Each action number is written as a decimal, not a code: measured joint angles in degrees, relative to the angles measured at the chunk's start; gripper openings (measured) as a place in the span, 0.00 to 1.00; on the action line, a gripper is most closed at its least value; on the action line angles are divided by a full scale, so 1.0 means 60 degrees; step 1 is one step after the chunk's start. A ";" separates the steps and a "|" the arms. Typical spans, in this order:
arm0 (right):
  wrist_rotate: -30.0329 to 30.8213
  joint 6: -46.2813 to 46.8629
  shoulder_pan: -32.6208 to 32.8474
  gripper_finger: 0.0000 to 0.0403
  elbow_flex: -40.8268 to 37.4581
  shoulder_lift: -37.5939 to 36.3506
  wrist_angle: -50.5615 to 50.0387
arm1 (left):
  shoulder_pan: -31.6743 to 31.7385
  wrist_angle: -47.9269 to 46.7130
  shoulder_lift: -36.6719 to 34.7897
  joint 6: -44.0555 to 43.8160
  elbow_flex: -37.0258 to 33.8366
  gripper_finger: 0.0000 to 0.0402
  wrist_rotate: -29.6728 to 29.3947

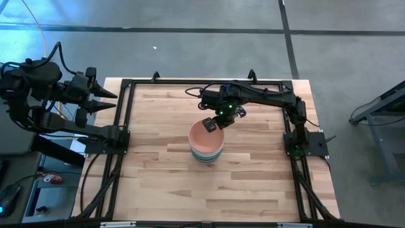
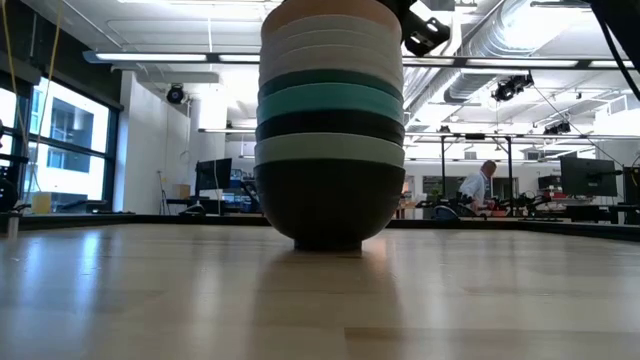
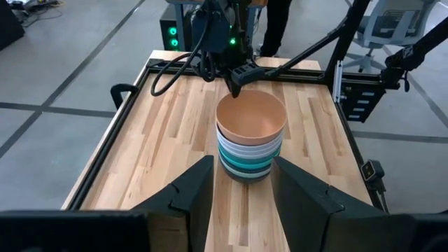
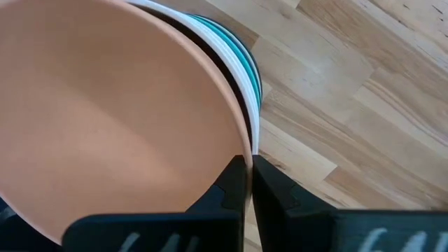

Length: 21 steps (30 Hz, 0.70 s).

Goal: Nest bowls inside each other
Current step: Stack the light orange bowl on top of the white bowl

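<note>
My right gripper (image 1: 213,124), fingers pinched shut, rests at the pink bowl's (image 3: 250,118) rim atop the stack (image 2: 330,150). I judge a gentle, level press seats it; my left gripper (image 3: 241,183) waits part open at the worktop (image 1: 253,183) edge.

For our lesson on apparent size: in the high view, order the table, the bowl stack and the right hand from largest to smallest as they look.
1. table
2. bowl stack
3. right hand, pinching the stack's rim

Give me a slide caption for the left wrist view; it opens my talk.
Bowl stack topped by a pink bowl, the right end effector shut at its rim.
</note>
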 joint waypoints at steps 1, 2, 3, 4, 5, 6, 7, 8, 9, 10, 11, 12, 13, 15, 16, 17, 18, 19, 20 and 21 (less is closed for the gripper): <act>0.0003 0.0000 0.0000 0.00 0.0000 0.0033 -0.0003 | 0.0000 0.0000 0.0000 0.0000 0.0000 0.33 0.0000; 0.0004 0.0000 0.0000 0.00 0.0000 0.0055 -0.0003 | 0.0000 0.0000 0.0000 0.0000 0.0000 0.33 0.0000; 0.0015 -0.0026 0.0000 0.00 0.0000 0.0090 -0.0002 | 0.0000 0.0000 0.0000 0.0000 0.0000 0.33 0.0000; 0.0015 -0.0039 0.0004 0.00 0.0000 0.0133 -0.0006 | 0.0000 0.0000 0.0000 0.0000 0.0000 0.33 0.0000; 0.0001 -0.0069 0.0004 0.00 0.0000 0.0159 -0.0010 | 0.0000 0.0000 -0.0004 0.0000 0.0000 0.33 0.0000; -0.0007 -0.0084 0.0004 0.00 0.0000 0.0180 -0.0009 | 0.0000 0.0000 -0.0004 0.0000 0.0000 0.33 0.0001; -0.0010 -0.0091 0.0004 0.00 0.0000 0.0187 -0.0002 | 0.0000 0.0000 -0.0004 0.0000 0.0000 0.33 0.0004; -0.0013 -0.0091 0.0007 0.00 0.0000 0.0186 -0.0001 | 0.0000 0.0000 -0.0004 0.0000 0.0000 0.33 0.0004; -0.0007 -0.0091 0.0007 0.00 0.0000 0.0183 -0.0003 | 0.0000 0.0000 -0.0004 0.0003 0.0000 0.33 0.0004; -0.0007 -0.0091 0.0007 0.00 0.0000 0.0183 0.0000 | 0.0000 0.0000 -0.0004 0.0010 0.0000 0.33 0.0004; -0.0007 -0.0095 0.0007 0.00 0.0000 0.0183 0.0000 | 0.0000 0.0000 -0.0004 0.0028 0.0000 0.33 0.0004; -0.0023 -0.0098 0.0007 0.00 0.0000 0.0183 0.0000 | 0.0000 0.0000 -0.0004 0.0029 -0.0001 0.33 0.0004; -0.0051 -0.0107 0.0007 0.00 0.0000 0.0183 0.0000 | 0.0000 0.0000 -0.0004 0.0029 0.0000 0.33 0.0004; -0.0098 -0.0146 0.0007 0.00 0.0000 0.0183 0.0000 | 0.0000 0.0000 -0.0004 0.0034 -0.0001 0.33 0.0004; -0.0098 -0.0138 0.0007 0.00 0.0000 0.0183 0.0000 | 0.0000 0.0000 -0.0004 0.0071 0.0000 0.33 0.0002; -0.0090 -0.0102 0.0007 0.00 0.0000 0.0183 0.0000 | 0.0000 0.0000 -0.0004 0.0106 0.0000 0.33 0.0004; -0.0080 -0.0102 0.0007 0.01 0.0000 0.0183 0.0000 | 0.0000 0.0000 -0.0004 0.0106 -0.0003 0.33 0.0004; -0.0080 -0.0102 0.0007 0.02 0.0000 0.0183 0.0000 | 0.0000 0.0000 -0.0004 0.0106 0.0000 0.33 0.0004; -0.0080 -0.0105 0.0007 0.03 0.0000 0.0183 0.0000 | 0.0000 -0.0004 -0.0004 0.0106 0.0000 0.33 0.0004; -0.0080 -0.0105 0.0007 0.04 0.0000 0.0181 0.0000 | 0.0000 -0.0010 -0.0004 0.0106 0.0000 0.33 0.0004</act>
